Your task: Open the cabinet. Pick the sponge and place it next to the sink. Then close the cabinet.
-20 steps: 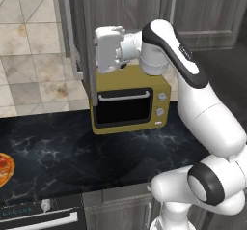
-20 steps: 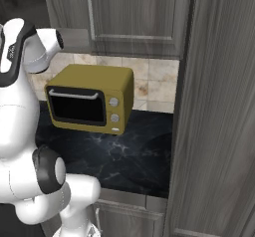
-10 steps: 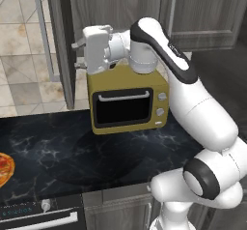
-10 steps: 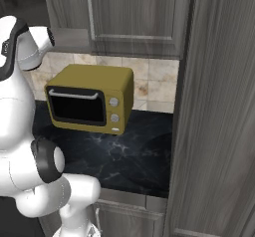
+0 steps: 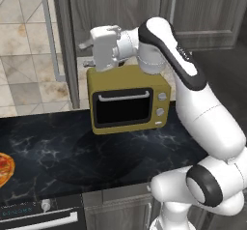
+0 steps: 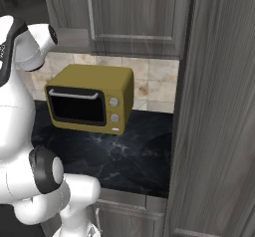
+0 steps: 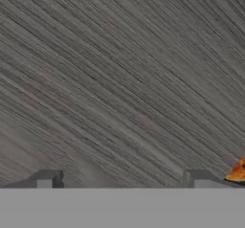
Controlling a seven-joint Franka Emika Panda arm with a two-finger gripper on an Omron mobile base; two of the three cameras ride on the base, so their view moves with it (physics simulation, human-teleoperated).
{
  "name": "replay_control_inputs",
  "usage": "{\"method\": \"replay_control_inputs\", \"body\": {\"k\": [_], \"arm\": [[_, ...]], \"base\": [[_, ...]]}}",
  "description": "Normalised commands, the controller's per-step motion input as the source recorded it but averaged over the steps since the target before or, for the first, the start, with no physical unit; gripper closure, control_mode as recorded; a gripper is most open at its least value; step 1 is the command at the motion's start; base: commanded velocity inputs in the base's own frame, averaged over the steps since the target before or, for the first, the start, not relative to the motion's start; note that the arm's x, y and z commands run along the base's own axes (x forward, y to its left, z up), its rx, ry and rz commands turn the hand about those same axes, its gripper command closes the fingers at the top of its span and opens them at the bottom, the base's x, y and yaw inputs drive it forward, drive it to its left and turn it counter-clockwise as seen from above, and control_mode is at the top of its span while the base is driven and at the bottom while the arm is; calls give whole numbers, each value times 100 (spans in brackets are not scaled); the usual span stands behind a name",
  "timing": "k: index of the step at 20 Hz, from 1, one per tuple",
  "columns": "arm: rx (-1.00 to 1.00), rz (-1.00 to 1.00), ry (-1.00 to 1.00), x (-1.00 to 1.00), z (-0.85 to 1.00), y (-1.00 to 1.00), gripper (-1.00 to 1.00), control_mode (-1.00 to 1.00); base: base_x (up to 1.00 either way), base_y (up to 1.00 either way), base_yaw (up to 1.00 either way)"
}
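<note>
The dark grey wood-grain cabinet (image 6: pixel 134 12) hangs above the counter. Its left door (image 5: pixel 67 40) stands swung out, almost edge-on to the left base view, with the silver bar handle (image 5: pixel 50 35) on its far side. My gripper (image 5: pixel 87 55) is up by that door's edge, above the microwave's left corner. In the hand view the door's wood grain (image 7: pixel 119 78) lies close in front, and the gripper (image 7: pixel 123 176) is open with both fingertips (image 7: pixel 48 176) wide apart and nothing between them. The sponge is hidden.
A mustard-yellow microwave (image 5: pixel 128 101) with a black door stands on the black marble counter (image 5: pixel 48 147) just below my hand. A pizza (image 5: pixel 2 168) lies at the counter's left end. A tall grey wood panel (image 6: pixel 219 106) walls off the right side.
The cabinet door has swung further out to the left, bringing its bar handle into sight. My hand followed it left and up, then eased slightly back.
</note>
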Motion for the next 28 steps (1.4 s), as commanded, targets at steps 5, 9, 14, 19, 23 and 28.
{"method": "replay_control_inputs", "body": {"k": [5,9,14,19,23,28], "arm": [[-8,-19,-21,-41,-8,-30,-100,-100],[-15,-24,-19,-46,0,-40,-100,-100],[-16,-28,-19,-51,0,-56,-100,-100],[-17,-31,-14,-42,0,-65,-100,-100],[-21,-35,-7,-27,0,-63,-100,-100],[-19,-39,-3,-35,1,-69,-100,-100]], "base": [[0,0,0],[0,0,0],[0,0,0],[0,0,0],[0,0,0],[0,0,0]]}}
